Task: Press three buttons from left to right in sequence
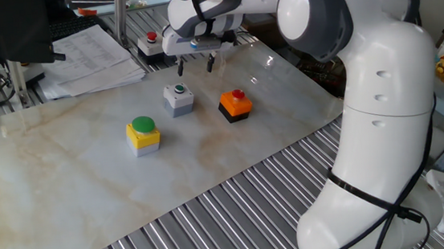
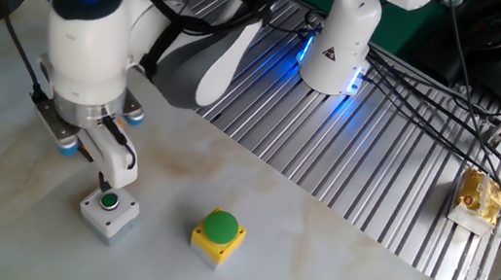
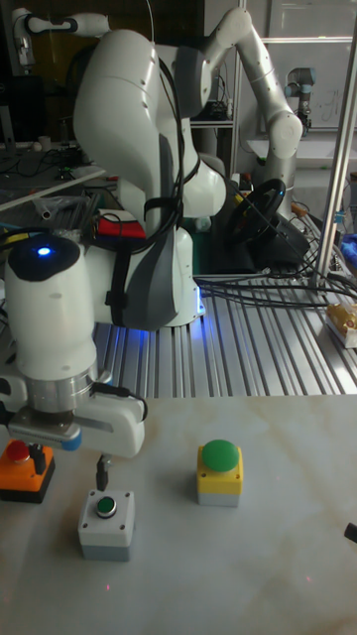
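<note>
gripper [image 1: 196,63] fingers apart, above grey button box [image 1: 178,98]; off-centre descent could miss small green cap [image 3: 105,508]

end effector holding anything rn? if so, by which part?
Nothing held. The end effector hangs open above the grey button box, fingers clear of it.

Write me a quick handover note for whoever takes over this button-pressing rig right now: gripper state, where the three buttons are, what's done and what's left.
Gripper: fingers apart, holding nothing, hanging above the grey button box.
Buttons: in a row on the marble table. In the one fixed view the yellow box with big green cap is leftmost, the grey box with small green cap is in the middle, the orange-black box with red cap is rightmost.
Done: cannot tell from a still whether any button was pressed.
Left: confirm progress, then press any remaining buttons left to right.
</note>
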Robot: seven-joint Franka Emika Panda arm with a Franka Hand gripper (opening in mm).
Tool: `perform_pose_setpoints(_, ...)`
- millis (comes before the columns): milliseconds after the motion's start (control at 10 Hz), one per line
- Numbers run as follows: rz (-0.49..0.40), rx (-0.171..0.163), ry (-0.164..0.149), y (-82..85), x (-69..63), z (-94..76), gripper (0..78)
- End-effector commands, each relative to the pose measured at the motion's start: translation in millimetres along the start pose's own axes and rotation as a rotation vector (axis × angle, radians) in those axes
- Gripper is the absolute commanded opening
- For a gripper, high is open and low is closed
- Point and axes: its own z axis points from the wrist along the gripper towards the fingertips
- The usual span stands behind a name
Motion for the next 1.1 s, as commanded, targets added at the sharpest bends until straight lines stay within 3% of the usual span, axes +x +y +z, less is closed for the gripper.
perform_pose_setpoints(100,-0.006,0.014,0.074,-0.2,-0.9,-1.4,77.4)
perform_pose_setpoints(700,-0.008,0.01,0.067,-0.2,-0.8,-1.4,77.4)
perform_pose_setpoints(800,0.0,0.004,0.041,-0.2,-0.8,-1.3,77.4)
perform_pose_setpoints(1100,0.032,-0.01,0.006,1.0,-1.4,1.8,77.4)
